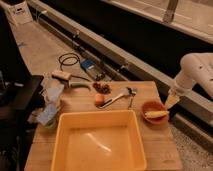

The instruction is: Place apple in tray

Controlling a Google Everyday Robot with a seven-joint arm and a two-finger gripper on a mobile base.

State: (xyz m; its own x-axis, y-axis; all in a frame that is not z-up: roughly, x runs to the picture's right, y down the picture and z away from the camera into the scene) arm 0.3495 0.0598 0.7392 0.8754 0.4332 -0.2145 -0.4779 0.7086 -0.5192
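The apple point(98, 99) sits on the surface point(155, 145) just past the tray's point(59, 137) 12 o'clock rim, well apart at 9 o'clock from the end effector point(171, 100), which hangs over the bowl point(154, 111); I cannot tell whether it is spread or pressed together.

Small orange-red apple point(99, 99) outside yellow tray point(61, 144), just beyond far rim.

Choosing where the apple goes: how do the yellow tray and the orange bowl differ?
The tray is rectangular and yellow, the bowl round and orange. The tray is far larger than the bowl. The bowl holds something yellowish; the tray looks empty. Both sit open-topped on the table. The gripper hangs beside the bowl.
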